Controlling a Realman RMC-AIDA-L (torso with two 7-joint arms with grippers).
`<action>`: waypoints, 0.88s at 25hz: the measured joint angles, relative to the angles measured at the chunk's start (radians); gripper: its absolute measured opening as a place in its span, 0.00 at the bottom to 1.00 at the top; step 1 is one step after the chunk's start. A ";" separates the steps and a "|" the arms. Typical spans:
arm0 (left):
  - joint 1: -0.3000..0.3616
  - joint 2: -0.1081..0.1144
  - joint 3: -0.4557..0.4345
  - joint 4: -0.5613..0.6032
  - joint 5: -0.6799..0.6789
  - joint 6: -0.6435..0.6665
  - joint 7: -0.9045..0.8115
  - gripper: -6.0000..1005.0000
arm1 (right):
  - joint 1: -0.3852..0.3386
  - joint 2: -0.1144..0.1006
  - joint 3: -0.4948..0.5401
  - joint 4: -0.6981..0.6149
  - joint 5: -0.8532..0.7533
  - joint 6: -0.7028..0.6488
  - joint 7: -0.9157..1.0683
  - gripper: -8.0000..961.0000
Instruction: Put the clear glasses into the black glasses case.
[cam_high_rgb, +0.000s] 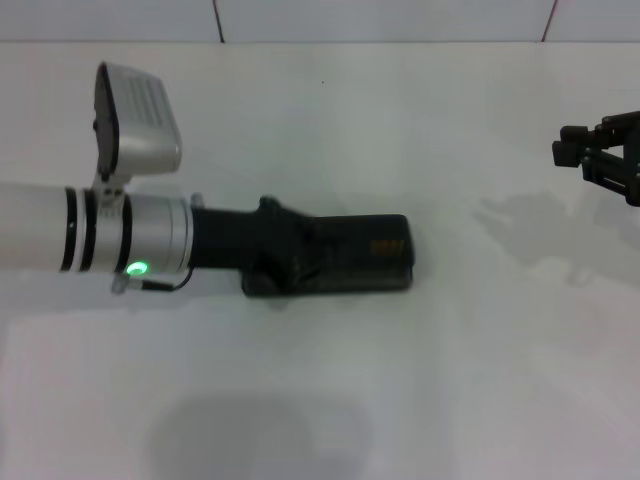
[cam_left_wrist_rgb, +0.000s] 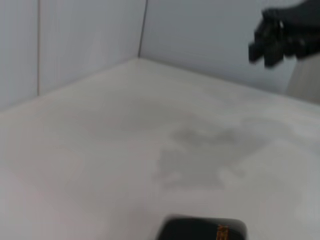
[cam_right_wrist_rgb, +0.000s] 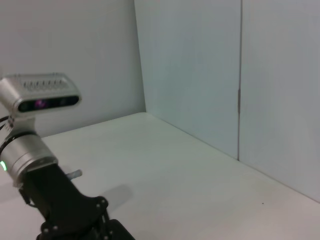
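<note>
Centrally on the plain white worktop lies the slim rectangular black glasses case, lid down and closed, with small orange lettering on its top face. The left arm enters from the left side as a silver-and-white cylinder with a green indicator light and a grey wrist camera housing. Its black left pincer grips the left end of the case; how far its fingers are spread cannot be told from any view. The clear glasses are not seen in any view.

Farther right on the worktop, the right arm's faint greyish shadow falls on the surface, well apart from the case. In the left wrist view, the rounded end of the case shows at the lower edge, with the shadow beyond it.

At the far right edge, the black right pincer hangs above the worktop, away from the case, fingers nearly closed and holding nothing. White wall panels close the back.
</note>
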 joint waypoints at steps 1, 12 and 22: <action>0.006 0.000 0.006 0.000 0.001 -0.001 0.002 0.16 | 0.000 0.000 0.001 0.000 0.001 0.000 -0.001 0.15; 0.033 -0.005 0.013 -0.003 -0.080 0.136 0.044 0.16 | -0.004 -0.002 0.003 0.009 0.001 -0.018 -0.015 0.15; 0.104 0.013 0.006 0.075 -0.164 0.448 0.066 0.22 | 0.090 0.001 -0.011 0.302 0.187 -0.201 -0.266 0.15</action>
